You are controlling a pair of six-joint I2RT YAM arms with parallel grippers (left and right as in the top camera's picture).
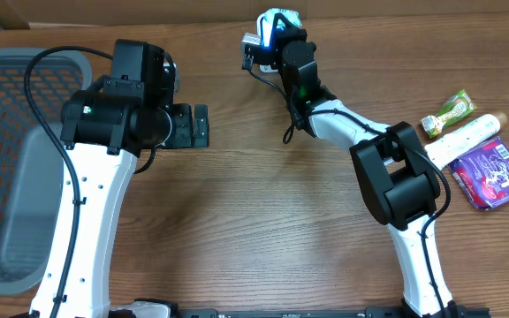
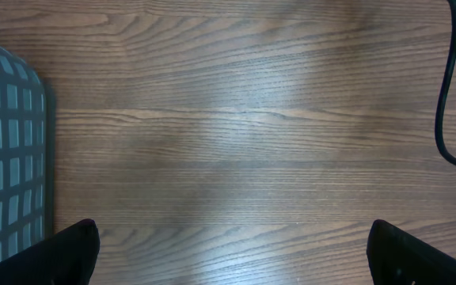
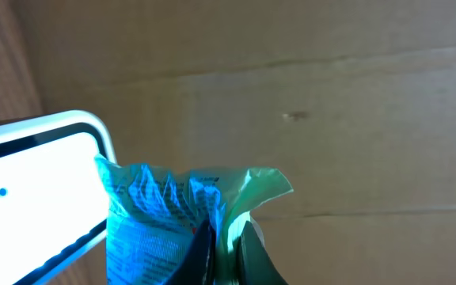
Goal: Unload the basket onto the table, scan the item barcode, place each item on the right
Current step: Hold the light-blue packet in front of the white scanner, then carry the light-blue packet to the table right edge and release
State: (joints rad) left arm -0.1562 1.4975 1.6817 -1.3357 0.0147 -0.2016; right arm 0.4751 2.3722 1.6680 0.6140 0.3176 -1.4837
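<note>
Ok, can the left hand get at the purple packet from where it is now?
Probably not. The left hand is open and empty, but the purple packet lies at the far right edge, and the right arm stands squarely between them.

Your wooden tabletop carries a grey mesh basket at its left edge. At the right lie a green packet, a white tube and a purple pouch, close together.

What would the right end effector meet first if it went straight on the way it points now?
Probably the brown cardboard wall behind its held blue-green crinkled packet; depth is unclear.
</note>
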